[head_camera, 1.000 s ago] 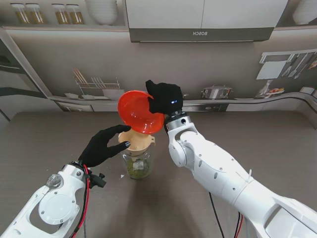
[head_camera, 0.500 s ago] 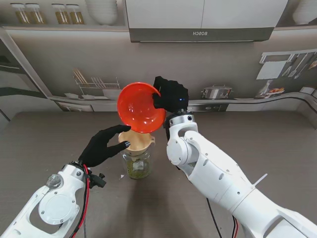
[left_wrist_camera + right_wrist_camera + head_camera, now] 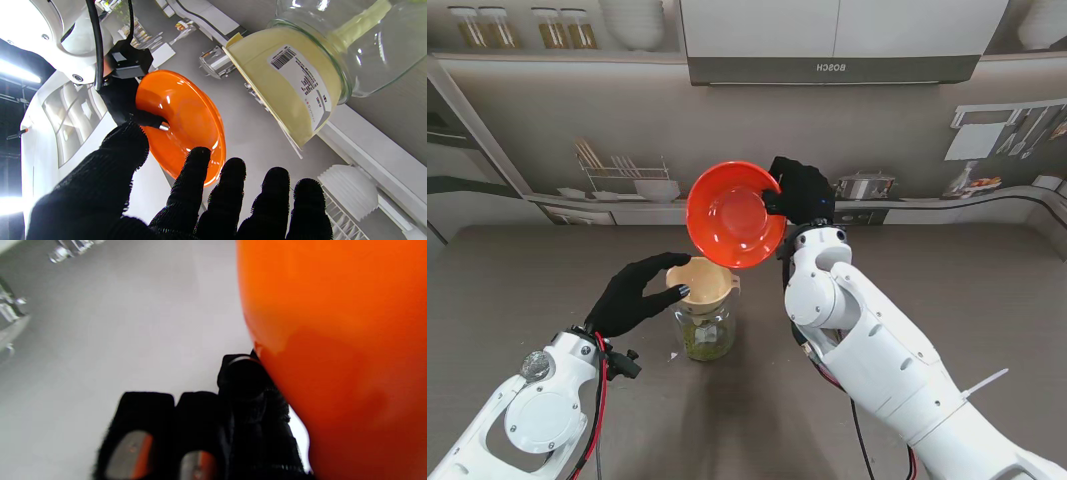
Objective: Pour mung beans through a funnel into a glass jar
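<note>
Orange bowl (image 3: pixel 736 215) gripped in right hand (image 3: pixel 800 192).

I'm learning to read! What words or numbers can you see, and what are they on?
"BOSCH", seen mirrored, on the hood of the kitchen backdrop.
Sticker on the funnel: a barcode and small print, too small to read.
Nothing readable on the bowl or jar.

funnel (image 3: pixel 704 282) in jar (image 3: pixel 704 330) | bowl (image 3: pixel 736 215) above-right, farther | left hand (image 3: pixel 635 293) left of jar
</note>
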Controlling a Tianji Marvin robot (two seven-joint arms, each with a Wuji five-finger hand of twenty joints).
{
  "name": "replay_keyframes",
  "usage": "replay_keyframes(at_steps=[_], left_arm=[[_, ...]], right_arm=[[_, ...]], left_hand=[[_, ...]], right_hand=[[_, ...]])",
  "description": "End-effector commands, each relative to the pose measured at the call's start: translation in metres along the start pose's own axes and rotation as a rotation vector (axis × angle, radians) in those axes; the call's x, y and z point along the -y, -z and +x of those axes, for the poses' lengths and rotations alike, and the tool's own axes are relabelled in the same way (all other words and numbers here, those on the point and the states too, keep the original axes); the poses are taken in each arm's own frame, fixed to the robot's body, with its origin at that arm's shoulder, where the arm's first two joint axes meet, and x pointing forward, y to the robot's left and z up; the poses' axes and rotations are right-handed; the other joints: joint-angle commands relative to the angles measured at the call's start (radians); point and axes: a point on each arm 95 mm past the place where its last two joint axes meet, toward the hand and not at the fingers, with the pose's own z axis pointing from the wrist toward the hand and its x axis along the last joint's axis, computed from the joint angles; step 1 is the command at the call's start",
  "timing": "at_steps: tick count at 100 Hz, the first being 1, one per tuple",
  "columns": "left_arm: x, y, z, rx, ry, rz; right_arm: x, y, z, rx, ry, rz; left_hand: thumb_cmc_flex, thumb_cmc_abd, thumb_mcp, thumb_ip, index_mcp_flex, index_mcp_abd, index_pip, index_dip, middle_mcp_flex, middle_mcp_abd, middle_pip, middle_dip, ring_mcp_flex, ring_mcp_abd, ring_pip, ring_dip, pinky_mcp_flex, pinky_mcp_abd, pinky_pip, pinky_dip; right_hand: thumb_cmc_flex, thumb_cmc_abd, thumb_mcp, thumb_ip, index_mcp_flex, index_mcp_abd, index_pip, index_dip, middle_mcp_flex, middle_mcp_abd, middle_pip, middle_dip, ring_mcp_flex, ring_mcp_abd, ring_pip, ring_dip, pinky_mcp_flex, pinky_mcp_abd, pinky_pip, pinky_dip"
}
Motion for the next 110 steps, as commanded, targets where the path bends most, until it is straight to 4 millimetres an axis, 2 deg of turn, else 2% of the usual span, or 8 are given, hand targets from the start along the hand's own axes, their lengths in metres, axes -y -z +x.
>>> replay_keyframes(at_steps=[1,21,46,73,110], left_arm=[[-0.002,0.0,0.001,0.001,0.009,-0.015],[-0.003,-0.001,0.001,0.001,0.009,-0.018],[-0.003,-0.002,0.0,-0.002,0.01,-0.022],[-0.004,-0.002,0.0,-0.011,0.006,-0.023],[-0.004,-0.001,-0.001,-0.01,0.003,-0.022]], right_arm=[[-0.003,0.003,-0.011,0.018,0.007,0.018],[-0.009,0.012,-0.037,0.07,0.009,0.07],[-0.004,0.024,-0.072,0.123,0.032,0.134],[0.01,0.035,-0.105,0.185,0.053,0.202],[0.036,0.051,-0.14,0.257,0.06,0.294]], left_hand=[[0.011,0.043,-0.023,0.032,0.013,0.003,0.003,-0.004,0.014,-0.002,-0.012,-0.006,-0.018,-0.021,-0.025,0.001,-0.016,-0.019,-0.027,0.013],[0.01,0.044,-0.024,0.032,0.011,0.001,0.001,-0.004,0.013,-0.003,-0.013,-0.006,-0.019,-0.022,-0.026,0.0,-0.017,-0.019,-0.027,0.014],[0.011,0.044,-0.024,0.032,0.011,0.003,0.001,-0.004,0.014,-0.001,-0.012,-0.006,-0.018,-0.022,-0.026,0.001,-0.017,-0.019,-0.027,0.014],[0.011,0.045,-0.024,0.032,0.009,0.003,0.001,-0.005,0.015,-0.003,-0.012,-0.006,-0.018,-0.023,-0.026,0.001,-0.017,-0.018,-0.027,0.014],[0.012,0.045,-0.024,0.032,0.015,0.003,0.003,-0.004,0.016,-0.002,-0.012,-0.006,-0.017,-0.022,-0.025,0.001,-0.018,-0.018,-0.027,0.014]], right_hand=[[0.076,0.047,0.105,0.015,0.015,-0.03,0.046,0.006,0.082,0.105,-0.002,-0.018,0.01,-0.149,0.102,0.018,0.049,-0.158,0.198,0.025],[0.08,0.044,0.104,0.017,0.017,-0.027,0.044,0.007,0.082,0.111,-0.003,-0.015,0.009,-0.141,0.106,0.017,0.049,-0.15,0.2,0.024],[0.079,0.045,0.103,0.017,0.021,-0.026,0.039,0.007,0.083,0.112,-0.005,-0.014,0.009,-0.139,0.107,0.016,0.049,-0.147,0.202,0.023],[0.079,0.044,0.103,0.017,0.021,-0.026,0.038,0.009,0.082,0.113,-0.005,-0.013,0.009,-0.137,0.109,0.015,0.048,-0.145,0.202,0.022],[0.077,0.045,0.104,0.017,0.02,-0.031,0.037,0.011,0.08,0.112,-0.004,-0.01,0.009,-0.137,0.109,0.014,0.049,-0.145,0.202,0.021]])
